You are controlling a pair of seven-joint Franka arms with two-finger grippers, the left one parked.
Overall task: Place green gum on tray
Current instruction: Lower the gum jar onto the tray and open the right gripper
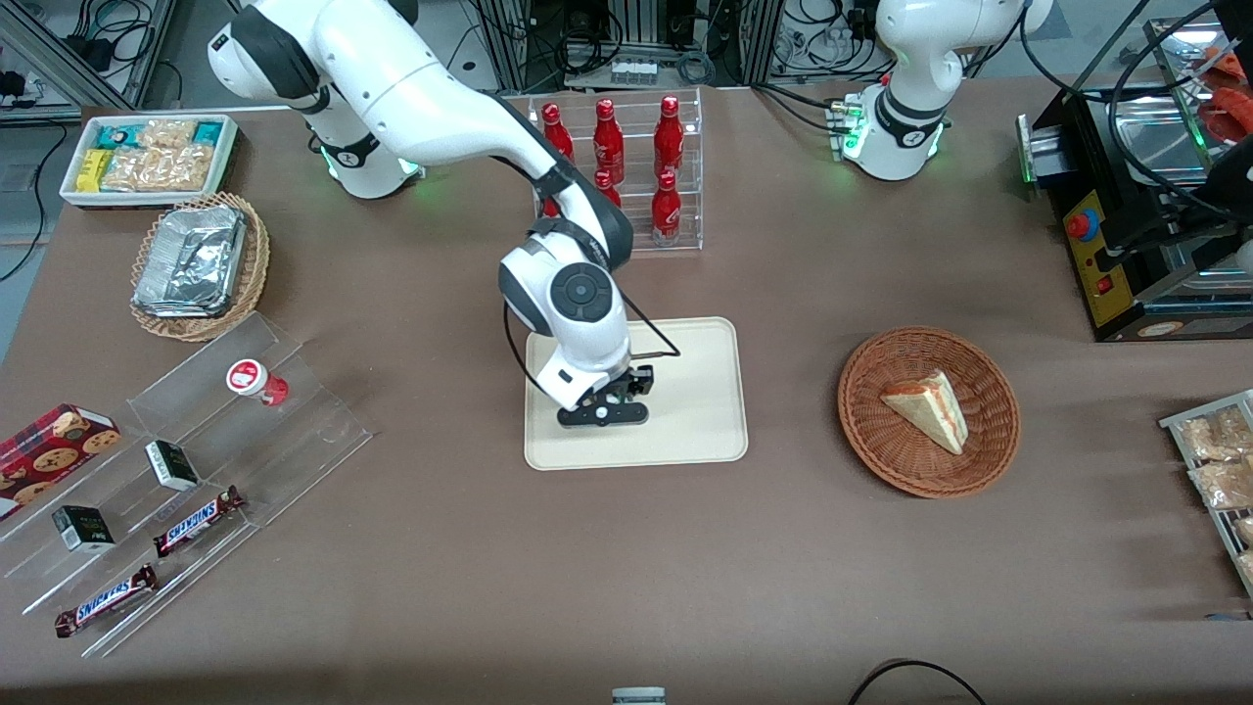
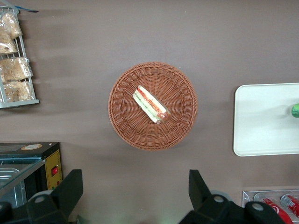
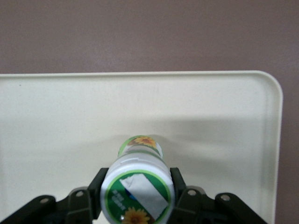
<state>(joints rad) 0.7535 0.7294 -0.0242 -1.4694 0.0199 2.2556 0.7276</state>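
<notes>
The green gum [image 3: 138, 191] is a small green bottle with a white lid bearing a green mark. My right gripper [image 3: 138, 185] is shut on it, one finger on each side just below the lid. It stands upright over the cream tray [image 3: 56, 116], its base still a little way above the tray's surface. In the front view the gripper [image 1: 604, 411] is low over the tray [image 1: 700, 392] and hides the bottle. In the left wrist view a green bit of the gum [image 2: 295, 110] shows over the tray [image 2: 261, 121].
A red gum bottle [image 1: 256, 382] stands on a clear stepped shelf [image 1: 196, 460] with candy bars, toward the working arm's end. A rack of red cola bottles [image 1: 626, 166] stands farther from the front camera than the tray. A wicker basket [image 1: 989, 441] holding a sandwich lies toward the parked arm's end.
</notes>
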